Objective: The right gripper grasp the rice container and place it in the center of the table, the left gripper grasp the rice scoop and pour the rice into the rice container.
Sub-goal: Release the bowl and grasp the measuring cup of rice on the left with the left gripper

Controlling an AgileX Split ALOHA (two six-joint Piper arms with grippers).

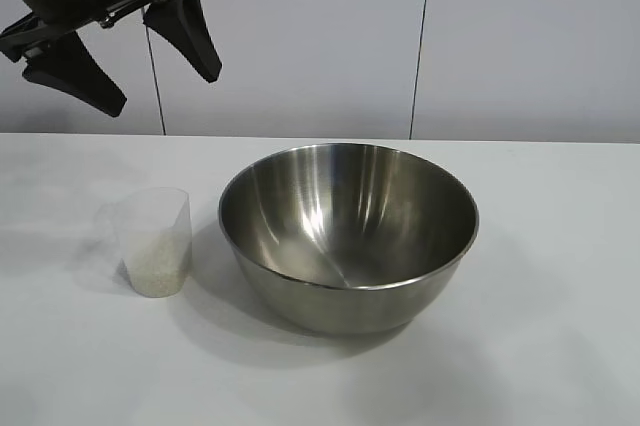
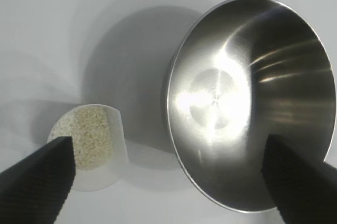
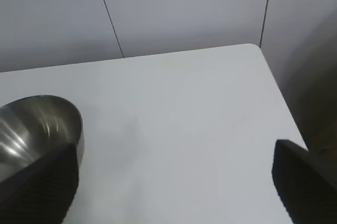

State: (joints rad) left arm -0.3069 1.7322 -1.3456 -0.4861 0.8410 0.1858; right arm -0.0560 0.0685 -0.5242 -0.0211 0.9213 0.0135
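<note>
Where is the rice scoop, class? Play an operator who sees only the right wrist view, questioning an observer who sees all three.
Observer: The rice scoop stands upright on the table, beside the steel bowl but apart from it.
Operator: Any rice in it?
Observer: Yes, rice fills its lower part.
Operator: And the left pincer?
Observer: The left pincer hangs open, high over the table, holding nothing.

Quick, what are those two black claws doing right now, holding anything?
Left gripper: open, holding nothing, up in the air above the small clear plastic cup.
Right gripper: open, holding nothing.
</note>
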